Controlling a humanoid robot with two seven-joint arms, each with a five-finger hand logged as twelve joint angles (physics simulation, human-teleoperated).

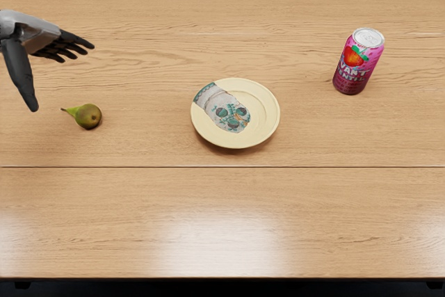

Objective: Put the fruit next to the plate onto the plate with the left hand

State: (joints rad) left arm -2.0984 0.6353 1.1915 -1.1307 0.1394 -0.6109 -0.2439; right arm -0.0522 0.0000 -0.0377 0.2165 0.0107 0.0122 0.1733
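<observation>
A small green-brown pear [87, 115] lies on the wooden table, well left of the plate, its stem pointing left. The cream plate [261, 95] with a patterned centre sits in the middle of the table with nothing on it. My left hand [43, 52] enters from the left edge and hovers above and behind the pear. Its dark fingers [69, 44] are spread, the thumb [21, 74] hangs down, and it holds nothing. The right arm does not show.
A pink soda can [358, 61] with a strawberry picture stands upright at the right rear, apart from the plate. The table's front half shows bare wood with a light glare.
</observation>
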